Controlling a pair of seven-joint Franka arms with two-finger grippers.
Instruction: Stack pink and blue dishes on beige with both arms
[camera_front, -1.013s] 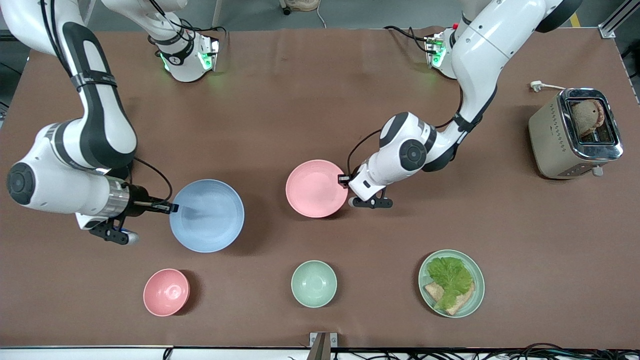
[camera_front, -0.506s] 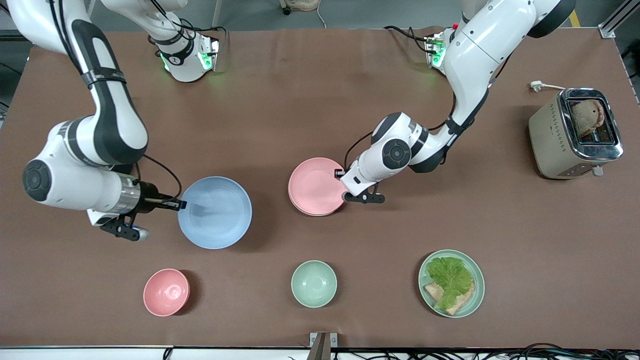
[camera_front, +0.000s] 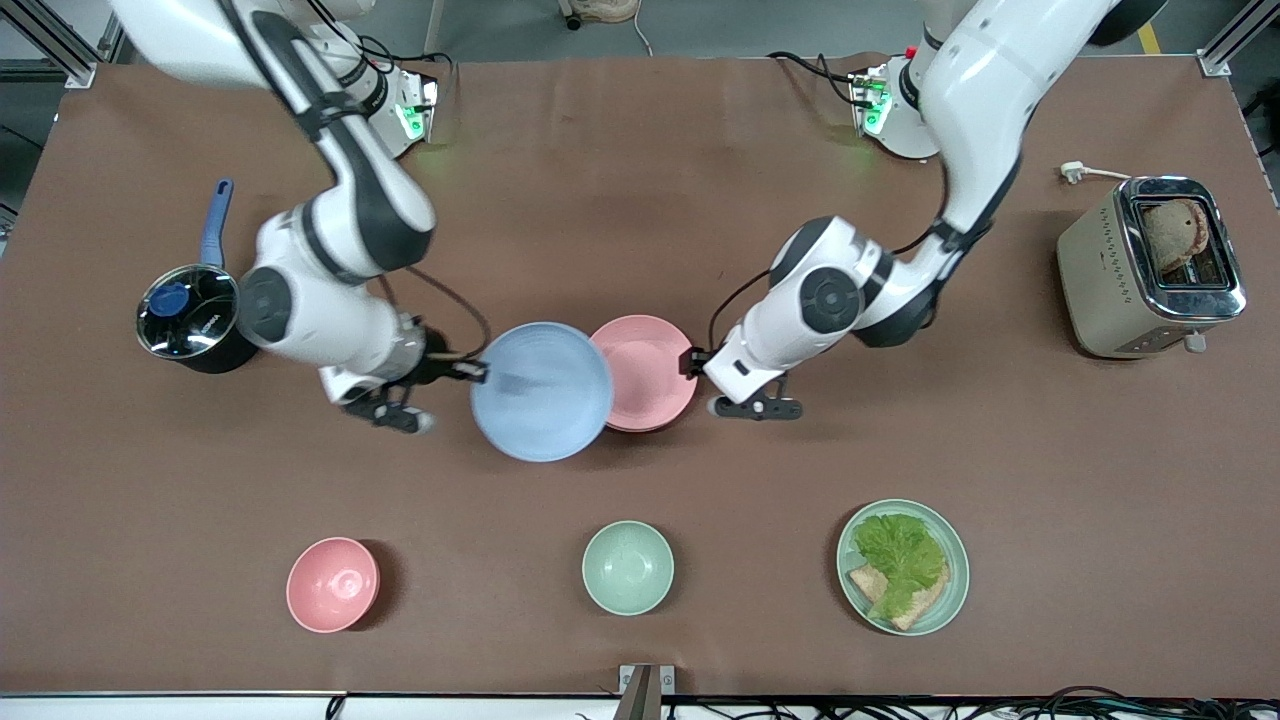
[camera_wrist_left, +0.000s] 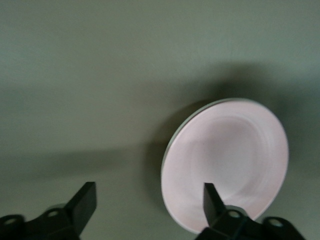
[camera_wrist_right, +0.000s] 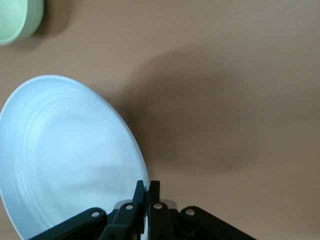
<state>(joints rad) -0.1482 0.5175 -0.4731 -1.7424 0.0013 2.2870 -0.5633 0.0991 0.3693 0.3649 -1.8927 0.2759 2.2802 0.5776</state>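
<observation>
Two bowls (camera_front: 333, 584) – saucepan (camera_front: 187, 316), toaster (camera_front: 1150, 265) nearby

front: high, faces robots | wrists: close, looking down | shared: pink plate (camera_front: 645, 370) (camera_wrist_left: 227, 162)

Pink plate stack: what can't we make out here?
- Beige plate: front view, the pink plate covers it; left wrist view shows only a thin edge.
- Whether the blue plate, gripped by the right pincer, touches the pink plate: front view looks straight down.
- Blue plate's full rim: right wrist view, cut off by the picture's edge.
</observation>
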